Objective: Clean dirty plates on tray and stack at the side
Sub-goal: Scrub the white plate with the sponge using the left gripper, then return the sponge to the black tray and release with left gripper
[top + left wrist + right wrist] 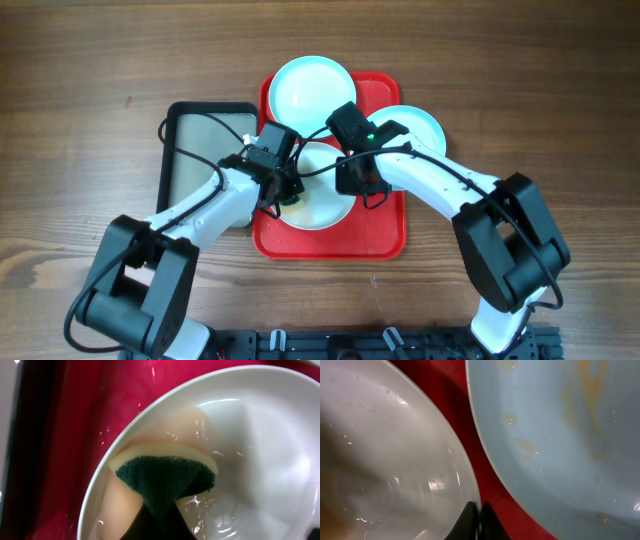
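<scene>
The white plate (322, 203) lies in the middle of the red tray (382, 236). My left gripper (283, 191) is shut on a yellow sponge with a green scouring face (165, 477) and presses it on the plate's left inner side (260, 450). My right gripper (355, 178) is shut on the white plate's right rim (385, 445), as the right wrist view (479, 509) shows. One mint plate (310, 85) lies at the tray's far end. The other mint plate (415, 128) overhangs the tray's right edge and bears orange smears (560, 435).
A smaller black-rimmed tray with a grey inside (205, 150) lies left of the red tray, under my left arm. Bare wooden table surrounds both trays. Wet red tray surface shows beside the plate (75, 420).
</scene>
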Action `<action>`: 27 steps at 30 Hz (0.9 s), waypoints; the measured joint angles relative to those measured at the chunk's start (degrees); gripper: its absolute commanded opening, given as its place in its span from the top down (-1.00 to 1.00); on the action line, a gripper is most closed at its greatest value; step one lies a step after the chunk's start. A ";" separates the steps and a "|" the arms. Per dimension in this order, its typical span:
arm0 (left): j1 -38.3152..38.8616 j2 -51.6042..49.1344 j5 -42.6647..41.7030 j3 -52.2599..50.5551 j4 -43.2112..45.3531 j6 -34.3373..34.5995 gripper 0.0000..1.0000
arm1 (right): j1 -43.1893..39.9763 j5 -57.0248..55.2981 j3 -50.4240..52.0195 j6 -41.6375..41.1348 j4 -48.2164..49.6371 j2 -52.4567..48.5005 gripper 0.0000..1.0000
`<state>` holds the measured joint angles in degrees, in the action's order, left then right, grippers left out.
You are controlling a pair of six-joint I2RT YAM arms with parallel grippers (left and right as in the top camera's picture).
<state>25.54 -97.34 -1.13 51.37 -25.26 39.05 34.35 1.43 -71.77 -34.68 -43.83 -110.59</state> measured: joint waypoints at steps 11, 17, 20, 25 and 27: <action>1.75 -4.79 -12.11 1.75 8.57 -0.44 0.92 | -0.33 -1.27 0.00 -0.07 -0.22 0.00 0.92; 1.07 -5.60 -23.89 1.75 8.11 -1.03 0.92 | -0.31 -1.20 0.00 -0.04 -0.04 0.00 0.91; -1.92 -3.41 -27.19 1.99 5.16 -4.61 0.92 | -0.26 -0.57 0.00 -0.02 0.24 0.00 0.91; -9.86 7.52 -23.43 3.67 -6.16 -12.63 0.92 | -0.26 0.00 0.00 0.00 0.26 0.00 0.91; -12.85 10.62 -20.85 3.72 -9.35 -15.26 0.92 | -0.24 0.04 0.00 0.00 0.26 0.00 0.91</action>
<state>12.69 -86.72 -21.98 55.09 -34.61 23.79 34.11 1.48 -71.77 -34.68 -43.57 -110.59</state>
